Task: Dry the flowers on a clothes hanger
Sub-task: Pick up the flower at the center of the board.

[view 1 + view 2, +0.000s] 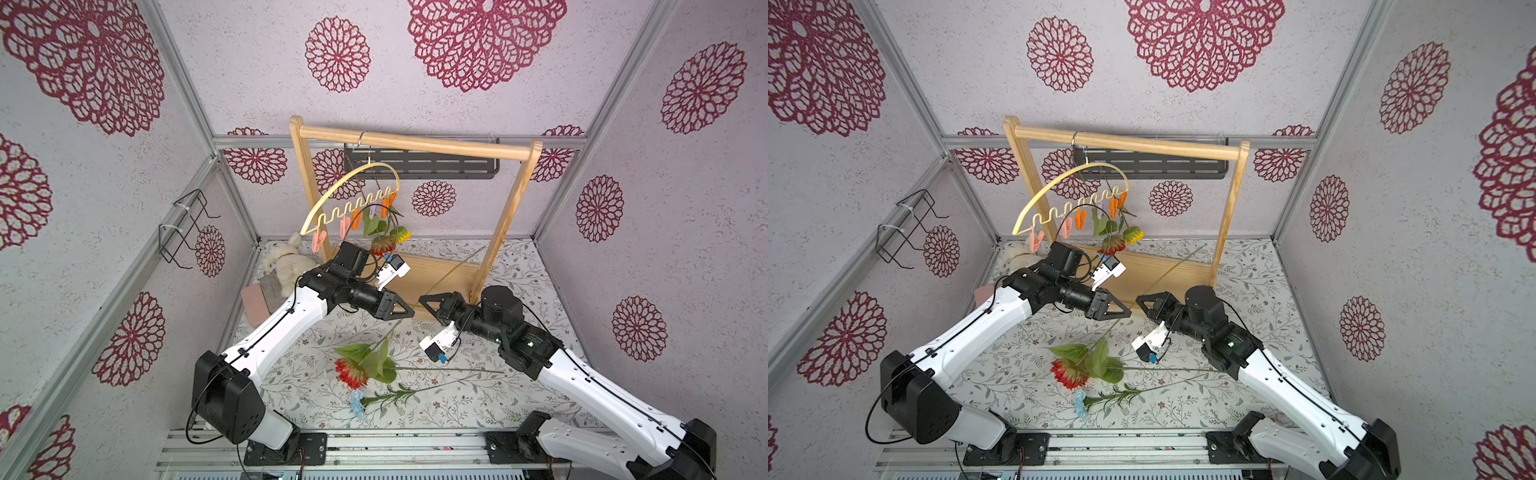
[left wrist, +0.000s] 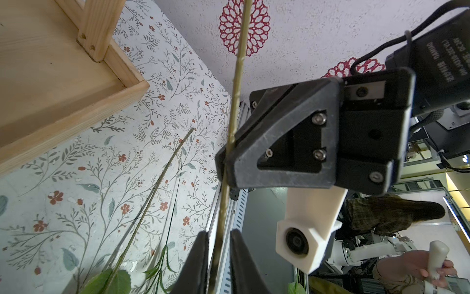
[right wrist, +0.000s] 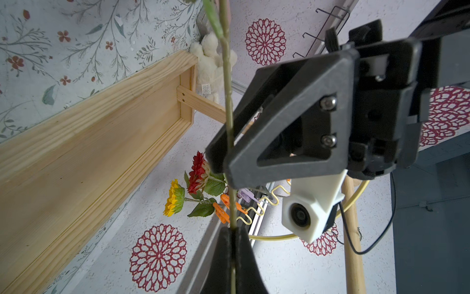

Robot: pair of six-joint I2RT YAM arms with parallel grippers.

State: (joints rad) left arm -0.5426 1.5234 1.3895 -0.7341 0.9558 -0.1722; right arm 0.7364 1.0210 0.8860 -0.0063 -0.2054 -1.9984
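The right tool (image 1: pixel 420 299) is clamping the red flower's stem (image 1: pixel 457 269) in front of the wooden rack (image 1: pixel 415 143), steadying it while the left tool (image 1: pixel 412 312) is straddling it, jaws apart, likely to regrip.

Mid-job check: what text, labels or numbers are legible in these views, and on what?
"DAMIAO", probably, upside down: white print on the right arm's black motor housing, left wrist view; other lines too blurred.
White tag on the plush toy, right wrist view: print too small to read.
No other text visible.
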